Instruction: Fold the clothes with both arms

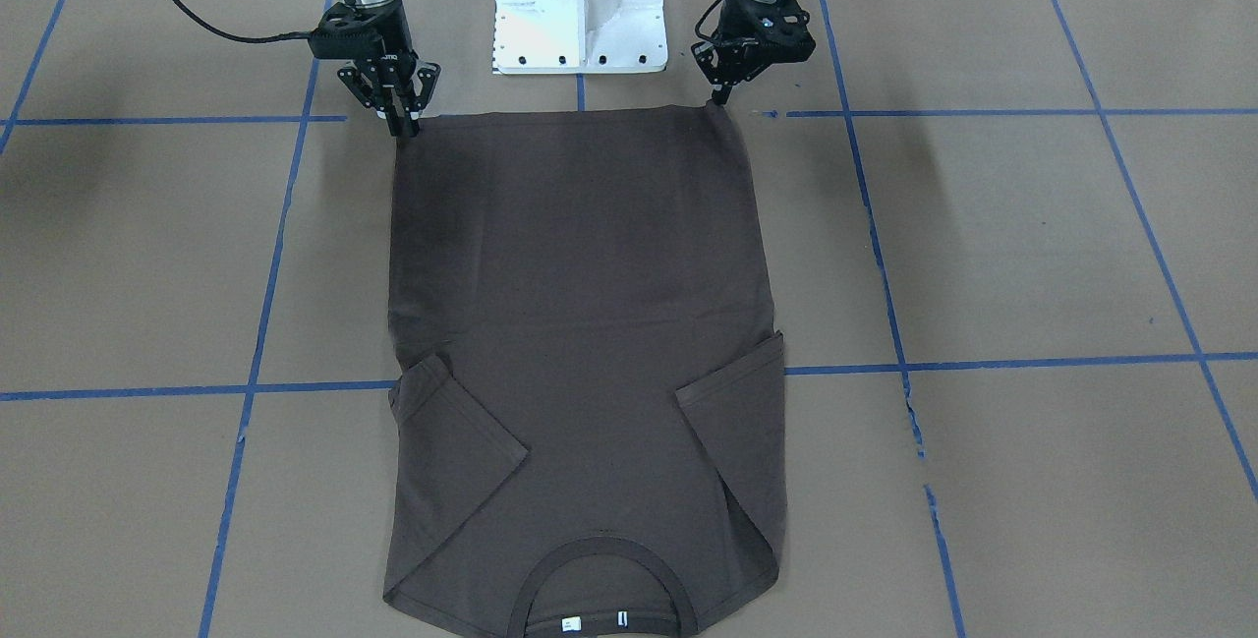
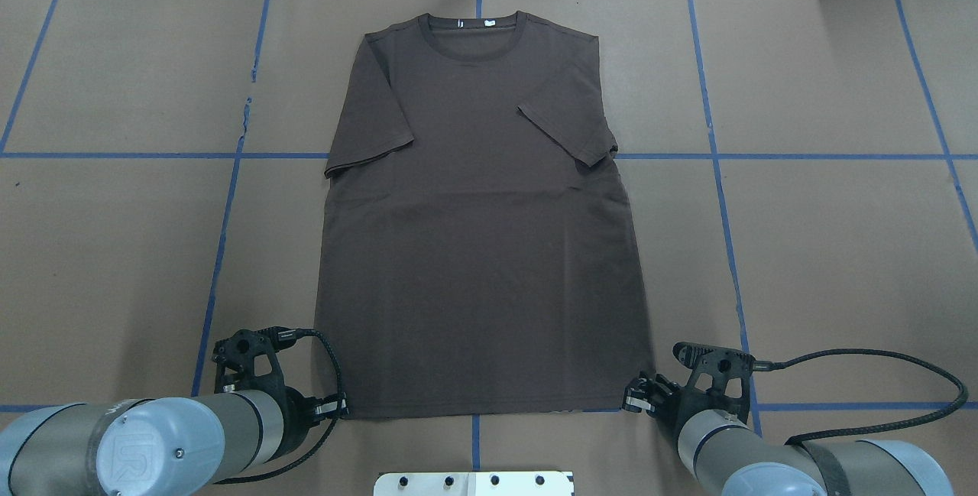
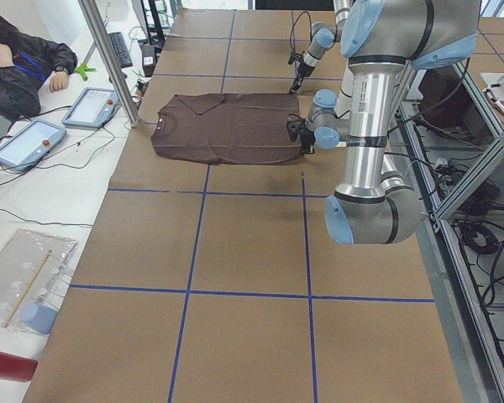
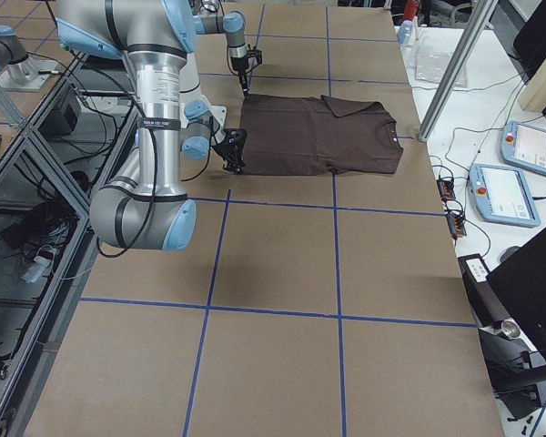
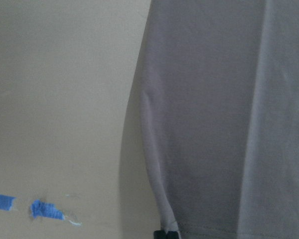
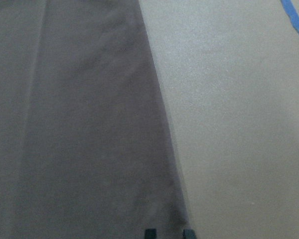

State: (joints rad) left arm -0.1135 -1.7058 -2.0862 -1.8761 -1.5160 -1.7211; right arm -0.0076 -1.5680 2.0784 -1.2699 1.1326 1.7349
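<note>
Brown cotton on brown paper: in the front-facing view the T-shirt (image 1: 580, 304) lies flat on the table (image 1: 1032, 245), collar at 6 o'clock, hem at 12 o'clock before the white pedestal (image 1: 580, 9), both sleeves turned in onto the body. The right gripper (image 1: 403, 127) stands on the hem corner at the shirt's 11 o'clock, its fingers drawn near one another. The left gripper (image 1: 720, 99) touches the corner at 1 o'clock and is seen side-on.

From overhead the T-shirt (image 2: 481, 251) has its collar (image 2: 474, 37) at 12 o'clock. The left gripper (image 2: 340, 406) meets the hem corner at 7 o'clock, the right gripper (image 2: 630, 403) the corner at 5 o'clock.

From the table's left end the T-shirt (image 3: 227, 130) lies well up the table, with the near left gripper (image 3: 305, 143) at its 3 o'clock hem edge and the right gripper (image 3: 296, 84) at the far corner. A person (image 3: 17, 67) sits at 10 o'clock.

The right-end view mirrors it: T-shirt (image 4: 318, 137), right gripper (image 4: 232, 164) at the near hem corner, left gripper (image 4: 246, 86) at the far one.

The left wrist camera shows the T-shirt (image 5: 224, 114) edge running down to one dark fingertip (image 5: 160, 234) at 6 o'clock; whether that gripper is clamped cannot be told.

The right wrist camera shows two fingertips (image 6: 149, 233) narrowly apart at 6 o'clock, the T-shirt (image 6: 79, 124) corner between them.
</note>
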